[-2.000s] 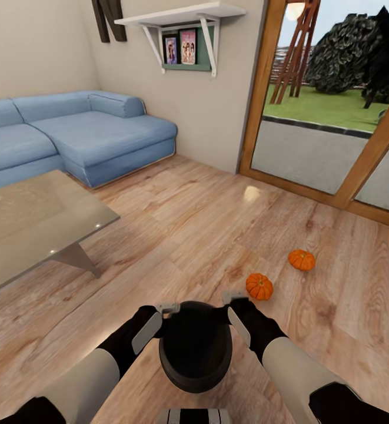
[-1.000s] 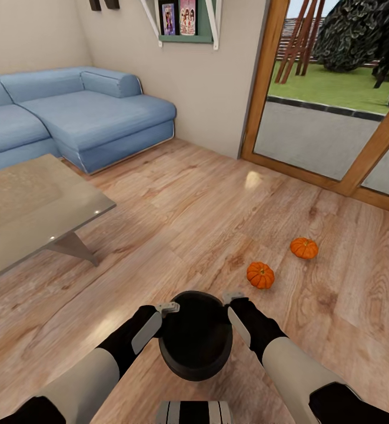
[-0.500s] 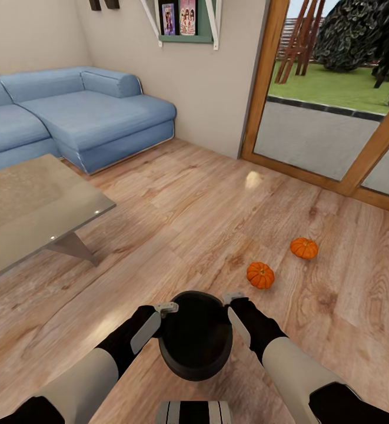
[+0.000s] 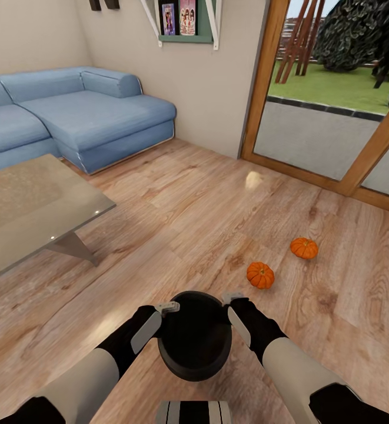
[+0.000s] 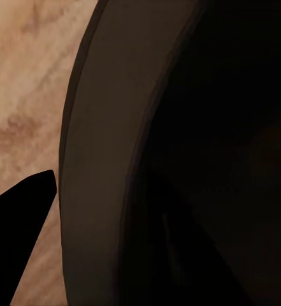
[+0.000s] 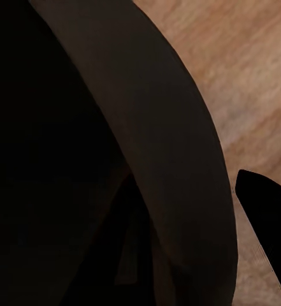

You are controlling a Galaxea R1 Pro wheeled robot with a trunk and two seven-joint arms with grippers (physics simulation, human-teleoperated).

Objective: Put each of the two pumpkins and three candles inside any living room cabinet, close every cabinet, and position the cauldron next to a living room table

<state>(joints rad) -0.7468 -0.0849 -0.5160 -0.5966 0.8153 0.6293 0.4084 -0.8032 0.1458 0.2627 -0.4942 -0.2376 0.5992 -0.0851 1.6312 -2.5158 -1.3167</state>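
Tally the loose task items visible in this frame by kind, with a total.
Pumpkins: 2
Cauldron: 1
Candles: 0
Total: 3

Both white-and-black arms are reaching forward and converging, the left gripper (image 4: 168, 308) and the right gripper (image 4: 232, 298) each pinching the flared rim of the round black cauldron (image 4: 195, 344), one dark finger (image 5: 16, 239) lying outside that rim.

Black cauldron (image 4: 195, 344) upright btwn arms; 2 orange pumpkins (image 4: 260, 275) on floor
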